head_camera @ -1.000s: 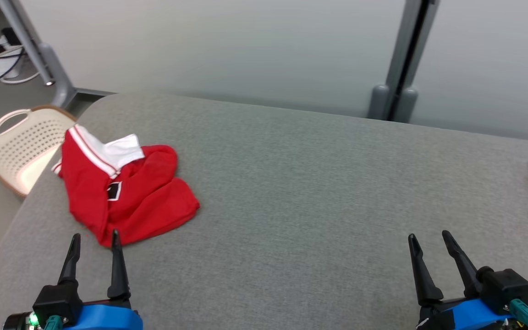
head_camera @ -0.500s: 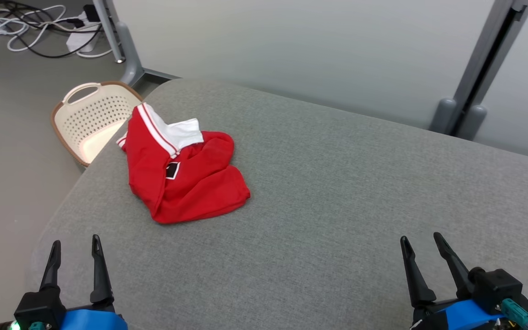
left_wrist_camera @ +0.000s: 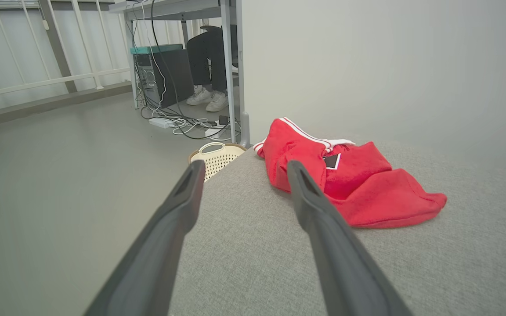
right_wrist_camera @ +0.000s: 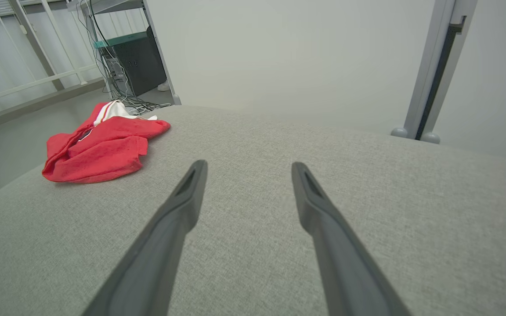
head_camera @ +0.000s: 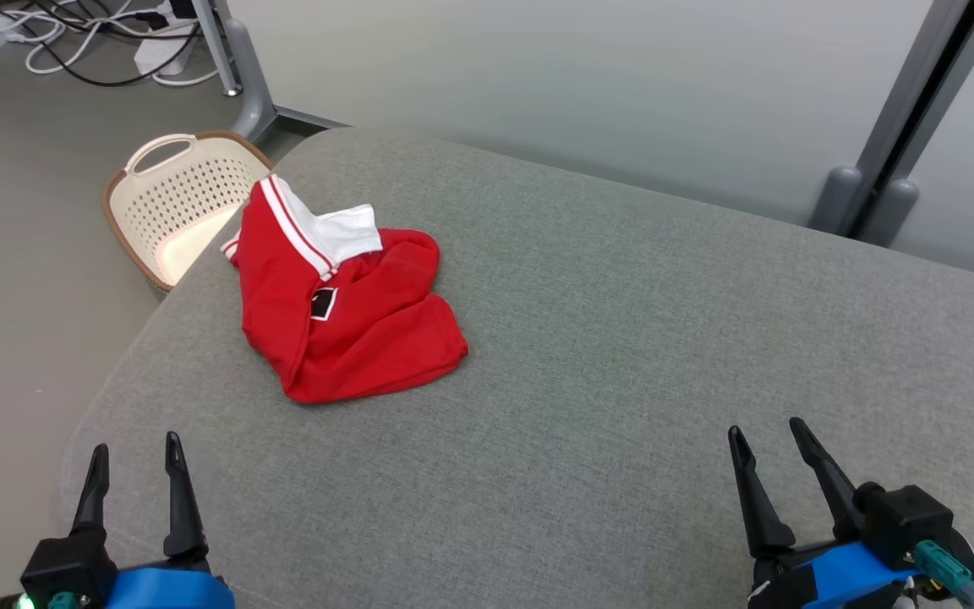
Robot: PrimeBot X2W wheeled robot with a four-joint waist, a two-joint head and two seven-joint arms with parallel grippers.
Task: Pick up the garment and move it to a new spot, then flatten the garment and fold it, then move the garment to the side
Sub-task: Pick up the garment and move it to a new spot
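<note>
Left front: open worktop (head_camera: 622,381) between the left hand (head_camera: 135,443) and the red garment (head_camera: 352,338).
Left far corner: the crumpled garment blocks the way.
Left edge: a basket (head_camera: 174,203) stands on the floor just beside the worktop.
Right half: bare before the right hand (head_camera: 765,426) up to the far edge.

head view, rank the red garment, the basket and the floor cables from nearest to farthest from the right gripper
From the right gripper, jaws open:
1. red garment, on the left part of the grey padded surface.
2. cream basket, on the floor past that surface's left edge.
3. cables, on the floor at the far left, beyond the basket.
</note>
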